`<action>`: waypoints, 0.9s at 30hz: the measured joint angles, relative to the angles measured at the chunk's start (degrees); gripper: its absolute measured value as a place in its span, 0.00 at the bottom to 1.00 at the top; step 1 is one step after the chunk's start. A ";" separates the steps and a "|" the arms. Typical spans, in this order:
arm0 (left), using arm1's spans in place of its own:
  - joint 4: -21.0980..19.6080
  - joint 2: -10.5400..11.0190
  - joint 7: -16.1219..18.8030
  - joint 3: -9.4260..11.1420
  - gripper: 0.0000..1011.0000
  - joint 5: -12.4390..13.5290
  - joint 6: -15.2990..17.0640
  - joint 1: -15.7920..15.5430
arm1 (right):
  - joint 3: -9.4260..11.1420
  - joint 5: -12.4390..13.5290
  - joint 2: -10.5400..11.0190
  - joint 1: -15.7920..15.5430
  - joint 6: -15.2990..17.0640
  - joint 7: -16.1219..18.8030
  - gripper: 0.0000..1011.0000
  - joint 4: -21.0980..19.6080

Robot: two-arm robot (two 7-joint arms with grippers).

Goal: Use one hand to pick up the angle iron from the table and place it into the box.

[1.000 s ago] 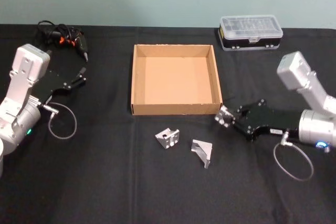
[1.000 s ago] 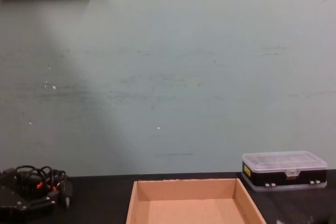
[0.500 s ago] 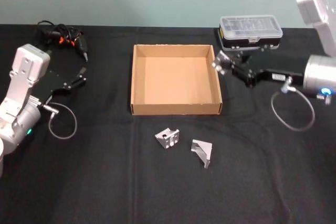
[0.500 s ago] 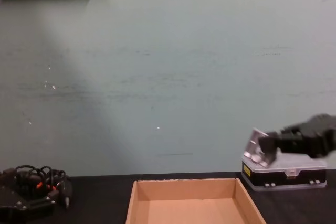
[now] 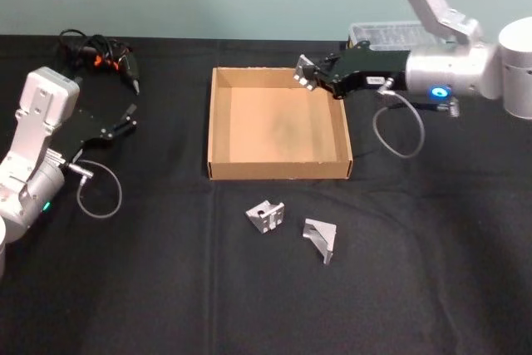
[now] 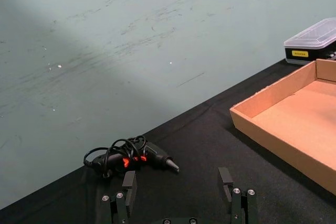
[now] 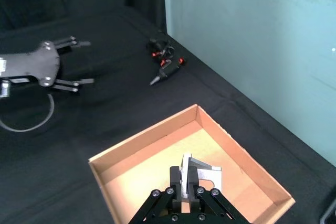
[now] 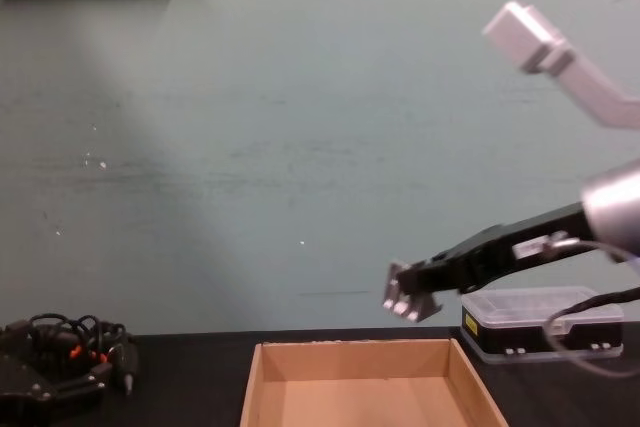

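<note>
The right gripper (image 5: 307, 76) is pinching the angle iron (image 7: 206, 173) between its black fingers, the jaws pressed onto the upright flange while the other flange is sticking out to the side. In the head view it is hanging at upper centre, over the far right corner of the box (image 5: 278, 172). In the chest view the part is riding well above the box's back wall, just right of centre.

The step in hand looks like the carry-and-place. To do it well, the arm should be travelling further inward, so the part is sitting over bare cardboard rather than over the rim. It should then be descending close to the floor before the fingers part: dropped from this height, the metal could bounce over the low walls.

The forearm is coming in almost level from the right edge of the head view, its blue ring glowing near the wrist and the upper link rising toward the upper left.

The left gripper (image 5: 131, 120) is resting parked at the left edge, fingers spread, low over the table (image 5: 166, 297). A second bracket (image 5: 265, 218) and a third bracket (image 5: 319, 240) are lying just below the box.
</note>
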 joint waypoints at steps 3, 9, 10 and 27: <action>0.00 0.00 0.00 0.00 1.00 0.00 0.00 0.00 | -2.02 -1.97 -2.39 2.08 -0.24 -0.44 0.08 3.88; 0.00 0.00 0.00 0.00 1.00 0.00 0.00 0.00 | -4.87 -5.99 -6.77 4.68 -2.08 -1.12 0.07 10.65; 0.00 0.00 0.00 0.00 1.00 0.00 0.00 0.00 | -5.08 -6.32 -7.35 4.88 -2.26 -1.19 0.08 11.48; 0.00 0.00 0.00 0.00 1.00 0.00 0.00 0.00 | -6.29 -11.18 -15.40 6.13 -6.91 -3.31 0.08 23.79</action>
